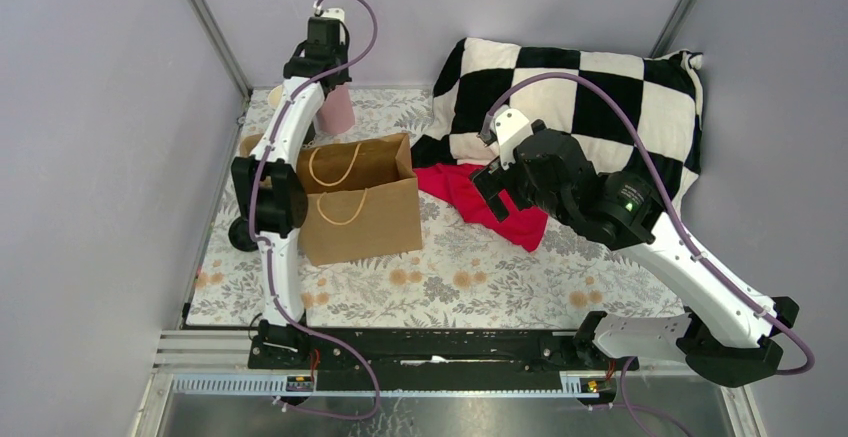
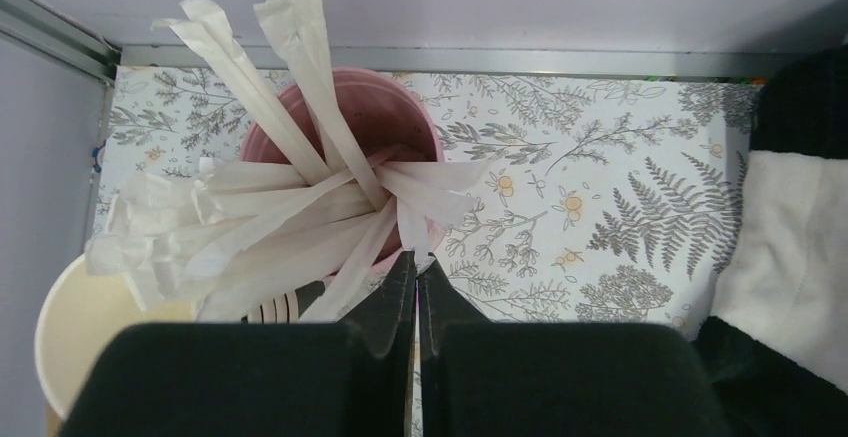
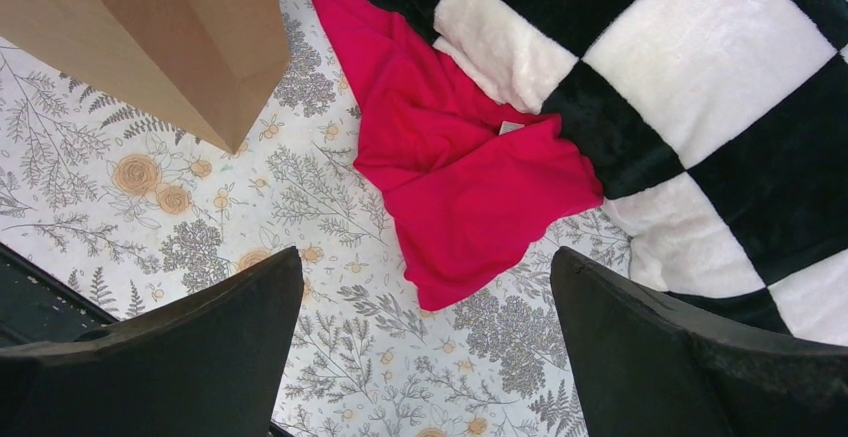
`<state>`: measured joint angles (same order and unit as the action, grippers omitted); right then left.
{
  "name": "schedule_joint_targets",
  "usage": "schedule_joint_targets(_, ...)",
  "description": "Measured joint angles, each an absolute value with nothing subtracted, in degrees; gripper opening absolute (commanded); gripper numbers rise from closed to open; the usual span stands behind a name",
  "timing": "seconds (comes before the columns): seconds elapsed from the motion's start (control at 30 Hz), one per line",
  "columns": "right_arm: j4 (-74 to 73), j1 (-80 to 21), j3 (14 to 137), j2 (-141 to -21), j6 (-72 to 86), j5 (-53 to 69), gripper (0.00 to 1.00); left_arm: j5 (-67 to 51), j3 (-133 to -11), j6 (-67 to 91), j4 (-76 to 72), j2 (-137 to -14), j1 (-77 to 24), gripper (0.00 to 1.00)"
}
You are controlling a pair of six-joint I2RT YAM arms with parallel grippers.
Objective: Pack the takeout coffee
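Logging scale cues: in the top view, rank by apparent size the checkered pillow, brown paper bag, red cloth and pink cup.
Largest first:
1. black-and-white checkered pillow
2. brown paper bag
3. red cloth
4. pink cup, partly hidden

Pink cup [image 1: 340,112] half behind the left arm [image 1: 290,122]; cream cup [image 2: 80,327] partly behind the same arm.

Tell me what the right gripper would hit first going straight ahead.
Probably the red cloth, straight ahead of the right gripper; depth is unclear, so the flowered table cover short of it could come first.
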<state>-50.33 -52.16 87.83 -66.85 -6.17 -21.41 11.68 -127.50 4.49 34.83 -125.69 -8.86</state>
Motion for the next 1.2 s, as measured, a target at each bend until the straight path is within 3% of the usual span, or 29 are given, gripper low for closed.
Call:
schedule_joint_targets(0.2,-50.3,-52.2,87.8,-66.9,-6.2,-20.6,1.00,13.5,-127.5,4.4,36.9,-119.9,-10.8,0.00)
schedule_joint_targets(0.6,-50.3,-52.1,87.9,-66.9,-4.6,-17.3,1.00,12.9,-128.6,11.6,45.8,-96.4,-11.0,0.00)
schedule_joint_targets(0.97,-49.8,-52.1,87.9,-66.6,-1.5,-14.9,1.00,-8.8,-131.9,14.5,57.6,-75.4,-11.0,0.00)
schedule_joint_targets(1.2,-49.0,-52.1,88.1,-66.6,1.1,-12.1,1.00,-17.3,-126.4,15.2,63.4,-66.9,-11.0,0.00)
